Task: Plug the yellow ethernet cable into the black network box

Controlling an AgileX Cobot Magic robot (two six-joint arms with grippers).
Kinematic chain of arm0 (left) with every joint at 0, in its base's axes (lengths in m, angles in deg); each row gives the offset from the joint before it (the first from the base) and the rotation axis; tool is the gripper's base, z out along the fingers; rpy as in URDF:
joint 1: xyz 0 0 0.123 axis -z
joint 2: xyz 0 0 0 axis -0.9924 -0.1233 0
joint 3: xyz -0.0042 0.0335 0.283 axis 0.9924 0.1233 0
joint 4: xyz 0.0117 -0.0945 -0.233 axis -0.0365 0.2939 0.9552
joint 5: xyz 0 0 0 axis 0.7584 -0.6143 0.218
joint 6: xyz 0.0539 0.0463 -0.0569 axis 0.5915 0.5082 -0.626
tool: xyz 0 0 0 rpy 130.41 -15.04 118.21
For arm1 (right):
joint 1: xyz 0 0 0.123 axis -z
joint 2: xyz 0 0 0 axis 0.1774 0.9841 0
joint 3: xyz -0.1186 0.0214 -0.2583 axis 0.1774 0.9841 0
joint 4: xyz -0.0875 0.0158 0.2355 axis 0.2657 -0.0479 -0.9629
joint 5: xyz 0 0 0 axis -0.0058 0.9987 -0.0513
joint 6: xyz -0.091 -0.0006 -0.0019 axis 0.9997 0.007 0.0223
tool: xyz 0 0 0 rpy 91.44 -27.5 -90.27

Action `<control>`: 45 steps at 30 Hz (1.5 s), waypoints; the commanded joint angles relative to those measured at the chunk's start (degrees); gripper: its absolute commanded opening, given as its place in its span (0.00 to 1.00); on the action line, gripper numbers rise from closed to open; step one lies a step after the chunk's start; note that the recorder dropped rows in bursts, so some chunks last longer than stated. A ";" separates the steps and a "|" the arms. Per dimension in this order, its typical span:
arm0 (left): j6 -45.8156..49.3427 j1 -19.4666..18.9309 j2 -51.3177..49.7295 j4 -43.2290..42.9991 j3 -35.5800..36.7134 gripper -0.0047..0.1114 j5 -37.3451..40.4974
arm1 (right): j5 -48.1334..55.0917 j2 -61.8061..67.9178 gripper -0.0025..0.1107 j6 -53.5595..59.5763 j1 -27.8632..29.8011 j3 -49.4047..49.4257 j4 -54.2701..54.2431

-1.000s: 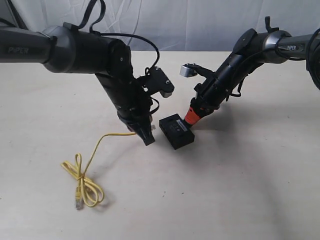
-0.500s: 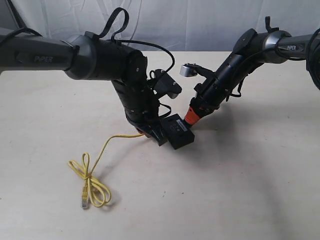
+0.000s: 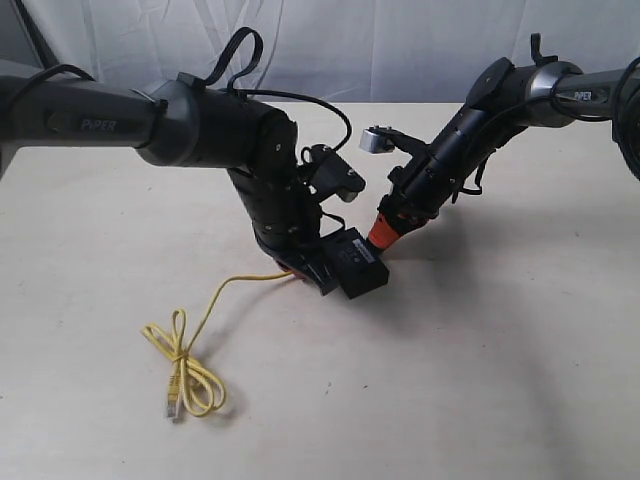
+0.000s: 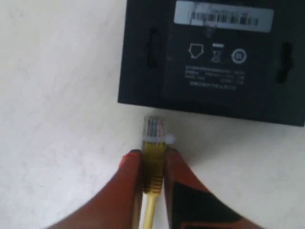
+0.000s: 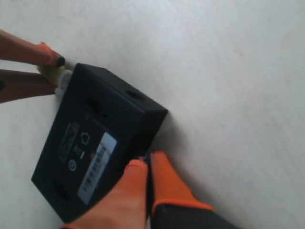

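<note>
The black network box (image 3: pixel 356 263) lies flat on the table, white label strip (image 4: pixel 224 13) facing up. My left gripper (image 4: pixel 153 155) is shut on the yellow ethernet cable (image 3: pixel 186 368) just behind its clear plug (image 4: pixel 154 129). The plug points at the box's side and sits just short of it; the ports are hidden. The rest of the cord trails left to a loose loop with the other plug (image 3: pixel 171 405). My right gripper (image 5: pixel 148 161) is shut, orange tips pressed against the box's (image 5: pixel 90 143) opposite end. The left fingers (image 5: pixel 33 53) show there too.
The pale table (image 3: pixel 480 380) spreads around the box. A white cloth backdrop (image 3: pixel 400 50) hangs behind. Both black arms (image 3: pixel 200 125) lean in over the middle, with the left wrist camera (image 3: pixel 335 175) and the right wrist camera (image 3: pixel 378 140) close together.
My left gripper has carried the plug rightward from a short way off up to the box's side, dragging the cable loop along the table. The right arm and box have stayed put.
</note>
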 commanded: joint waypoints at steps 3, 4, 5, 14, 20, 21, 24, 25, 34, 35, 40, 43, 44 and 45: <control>-0.49 0.23 -0.04 1.33 -0.43 0.04 -1.58 | -4.61 1.60 0.01 -0.48 -0.34 0.37 -0.06; -0.49 0.23 -0.04 1.44 -0.43 0.04 -1.74 | -4.61 1.60 0.01 -0.48 -0.34 0.37 -0.06; -0.49 0.23 -0.04 1.59 -0.43 0.04 -1.89 | -4.61 1.60 0.01 -0.48 -0.34 0.37 -0.06; -0.36 0.69 -1.68 1.89 -0.43 0.04 -2.07 | -4.61 1.53 0.01 -0.64 -0.34 0.37 -0.39; -0.36 2.05 -1.68 1.15 -0.56 0.04 -1.93 | -4.61 1.53 0.01 -1.42 -0.34 0.37 -0.39; -0.47 2.17 -1.68 1.04 -0.56 0.04 -1.82 | -4.61 1.53 0.01 -1.53 -0.34 0.37 -0.39; -1.09 2.23 -1.68 0.59 -0.66 0.04 -1.82 | -4.49 1.53 0.01 -1.65 -0.34 0.37 -0.39; -1.37 2.23 -1.44 0.29 -0.66 0.04 -1.82 | -4.49 1.53 0.01 -1.78 -0.34 0.37 -0.39; -2.06 2.23 0.18 -1.43 -0.78 0.04 -0.60 | -4.49 1.53 0.01 -2.97 -0.34 0.37 -0.28; -2.06 2.23 0.18 -1.93 -0.78 0.04 -0.71 | -4.49 1.53 0.01 -2.97 -0.34 0.37 -0.28; -3.65 1.96 0.18 -5.46 -0.78 0.04 -0.71 | -4.49 1.53 0.01 -2.97 -0.34 0.37 -0.07; -3.45 1.96 0.18 -5.46 -0.78 0.04 -2.05 | -4.49 1.53 0.01 -2.97 -0.34 0.37 0.06; -3.45 1.96 0.18 -5.46 -0.78 0.04 -2.69 | -4.49 1.53 0.01 -2.97 -0.34 0.37 -0.09; -3.45 1.96 0.18 -5.46 -0.78 0.04 -2.90 | -4.49 1.53 0.01 -2.97 -0.34 0.37 -0.19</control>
